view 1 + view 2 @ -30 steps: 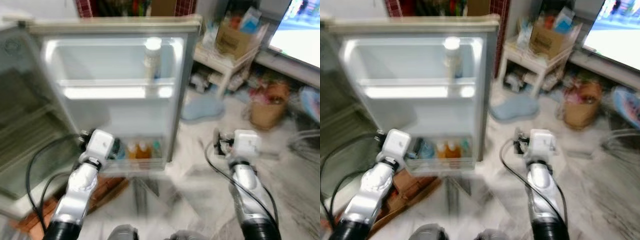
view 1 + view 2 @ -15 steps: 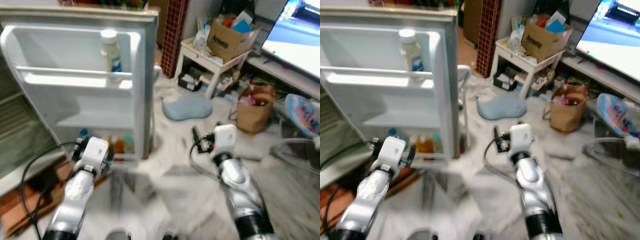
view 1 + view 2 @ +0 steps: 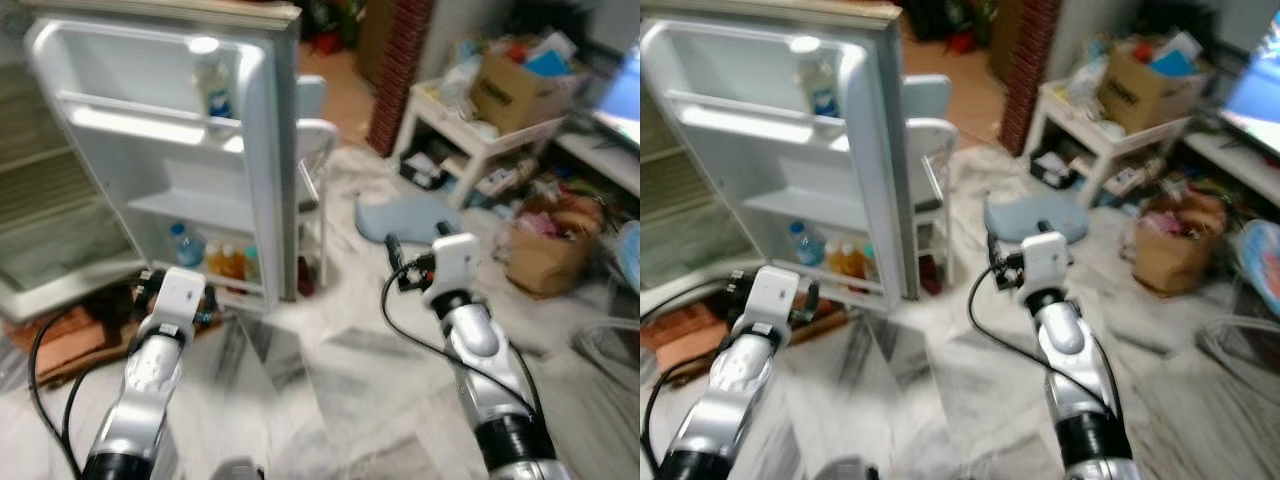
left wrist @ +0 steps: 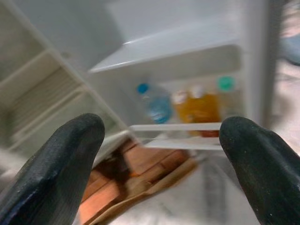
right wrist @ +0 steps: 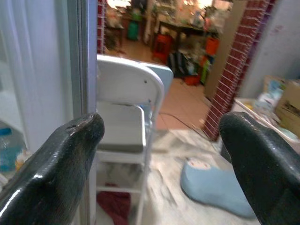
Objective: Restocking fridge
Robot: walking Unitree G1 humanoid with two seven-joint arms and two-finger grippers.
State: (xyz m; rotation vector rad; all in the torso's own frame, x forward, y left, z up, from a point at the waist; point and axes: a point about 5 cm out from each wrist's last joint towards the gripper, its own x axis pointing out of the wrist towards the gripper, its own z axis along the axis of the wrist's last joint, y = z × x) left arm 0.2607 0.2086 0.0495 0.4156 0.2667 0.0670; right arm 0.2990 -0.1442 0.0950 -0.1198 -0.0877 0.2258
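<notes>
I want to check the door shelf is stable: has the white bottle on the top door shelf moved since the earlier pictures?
No. The white bottle stands at the same end of the top door shelf; its shift in the picture comes from the camera moving.

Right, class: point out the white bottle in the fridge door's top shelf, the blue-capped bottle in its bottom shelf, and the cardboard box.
White bottle (image 3: pixel 212 88), left eye view, its body.
Blue-capped bottle (image 4: pixel 154 105), left wrist view, its body.
Cardboard box (image 3: pixel 513 93), left eye view, its front face.

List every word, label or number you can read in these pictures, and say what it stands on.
No text can be read for certain.
Cardboard box on the white side table: dark print on its side, too blurred to read.
Bottle on the upper shelf of the fridge door: blue label, too small to read.
Bottles on the lower door shelf: labels blurred.
</notes>
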